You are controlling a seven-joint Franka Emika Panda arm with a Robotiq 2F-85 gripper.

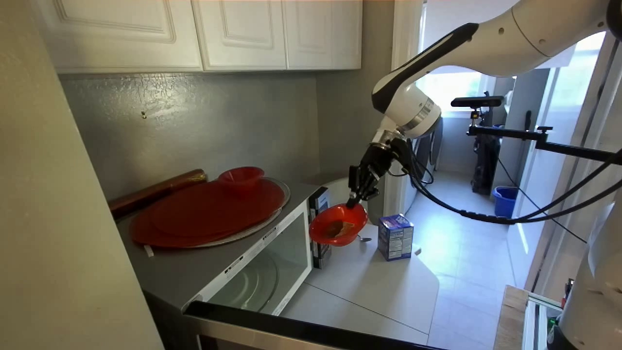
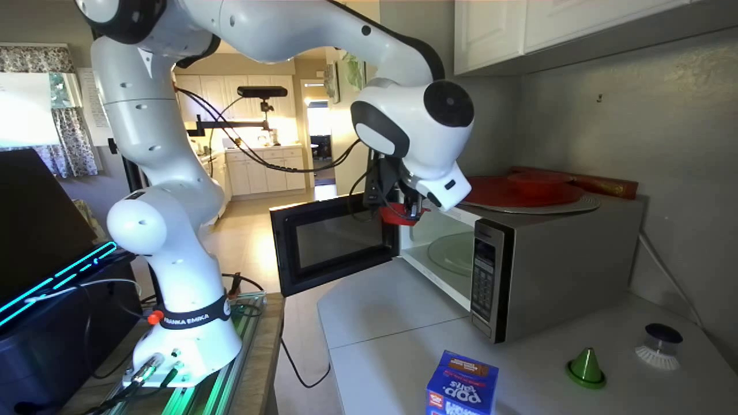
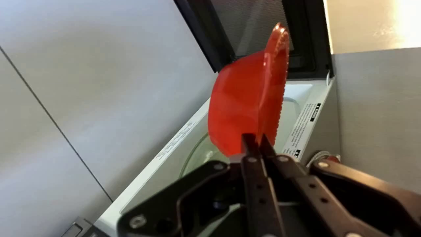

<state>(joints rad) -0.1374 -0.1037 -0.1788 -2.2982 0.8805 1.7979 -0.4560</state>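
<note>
Here: fingers [image 3: 250, 144] pinching red bowl [image 3: 235, 105]; microwave [image 2: 568, 271], door [image 2: 340, 245] open, red discs [image 1: 214, 214] atop, seemingly stacked; blue box [image 1: 395, 238] on desk [image 1: 359, 289].

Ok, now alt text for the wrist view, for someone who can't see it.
A black gripper pinches the rim of a red bowl, seen side-on, with an open microwave and its glass turntable behind. The dark door is at the top; a pale counter fills the left.
</note>
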